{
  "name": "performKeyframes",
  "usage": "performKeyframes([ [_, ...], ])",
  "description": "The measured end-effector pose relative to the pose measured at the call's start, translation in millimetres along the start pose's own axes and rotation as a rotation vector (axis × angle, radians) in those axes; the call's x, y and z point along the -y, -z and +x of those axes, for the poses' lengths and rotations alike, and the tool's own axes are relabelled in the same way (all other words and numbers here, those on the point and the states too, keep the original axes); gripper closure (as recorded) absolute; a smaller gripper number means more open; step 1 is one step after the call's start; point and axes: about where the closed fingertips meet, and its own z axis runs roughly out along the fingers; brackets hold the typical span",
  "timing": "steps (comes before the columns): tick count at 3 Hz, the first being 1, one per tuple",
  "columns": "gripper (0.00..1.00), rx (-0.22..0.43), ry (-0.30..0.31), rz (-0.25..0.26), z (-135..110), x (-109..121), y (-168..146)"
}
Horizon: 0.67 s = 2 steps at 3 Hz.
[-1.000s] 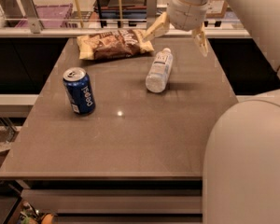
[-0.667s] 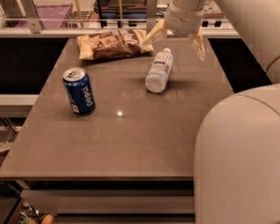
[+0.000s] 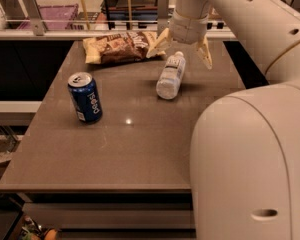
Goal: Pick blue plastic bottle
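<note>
The blue plastic bottle (image 3: 170,76) is a small clear bottle with a white cap and pale label. It lies on its side on the grey table (image 3: 120,149), right of centre near the far edge, cap pointing away. My gripper (image 3: 180,51) hangs open just above the bottle's cap end. One finger points left toward the chip bag and the other points right, so the fingers straddle the bottle's far end. It holds nothing.
A blue Pepsi can (image 3: 85,97) stands upright at the table's left. A chip bag (image 3: 122,47) lies at the far edge, left of the gripper. A railing and shelves run behind the table. The robot's white body (image 3: 250,164) fills the right foreground.
The gripper has moved left and down, from beyond and right of the bottle to straddling its cap end. The bottle, can and bag have not moved.
</note>
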Motion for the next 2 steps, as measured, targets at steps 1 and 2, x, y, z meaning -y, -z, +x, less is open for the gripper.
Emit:
performKeyframes([
  [1, 0.0, -0.015, -0.021, 0.024, -2.8, -9.3, -9.4],
  [2, 0.0, -0.025, -0.075, 0.032, -4.7, -11.2, -13.6],
])
